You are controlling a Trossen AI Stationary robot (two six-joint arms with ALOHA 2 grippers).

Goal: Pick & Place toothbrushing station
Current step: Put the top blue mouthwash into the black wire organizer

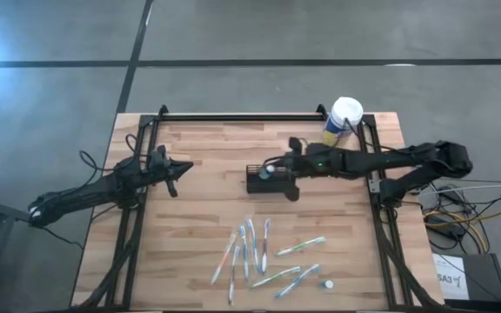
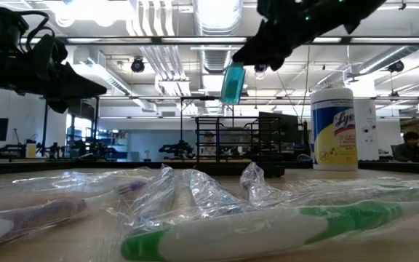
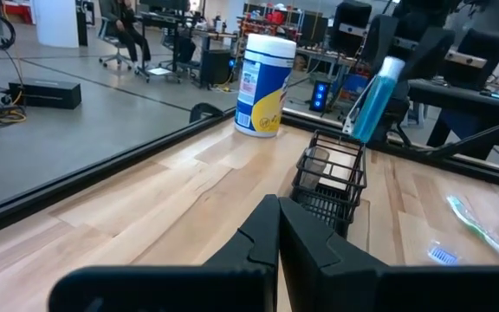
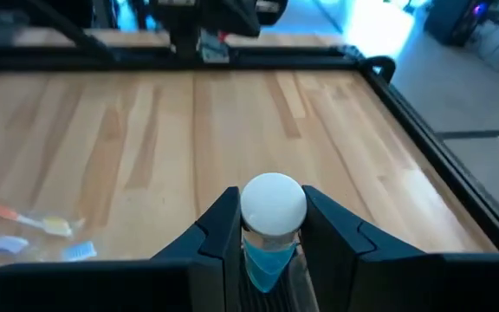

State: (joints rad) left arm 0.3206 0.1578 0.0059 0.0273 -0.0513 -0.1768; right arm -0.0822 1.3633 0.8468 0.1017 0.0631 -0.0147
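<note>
The toothbrushing station, a black slotted holder (image 1: 262,182), stands upright near the table's middle and also shows in the low view (image 2: 238,145) and the left wrist view (image 3: 329,180). Just above it hangs a small blue bottle with a white cap (image 3: 372,97), and my right gripper (image 4: 271,201) is shut on it. My left gripper (image 3: 277,236) waits shut over the table's left part (image 1: 181,167), touching nothing. My right gripper pinches the blue bottle between its two fingers, just below the white cap (image 4: 273,204). The fingers (image 4: 223,227) slant down from the table's right side. The bottle hangs tilted below them, cap end up, lifted clear above the holder (image 2: 233,83).
A white-capped canister with a yellow label (image 1: 343,120) stands at the far right corner. Several toothbrushes in clear wrappers (image 1: 259,252) lie scattered along the near part of the table. A black frame rail (image 1: 242,116) runs along the far edge.
</note>
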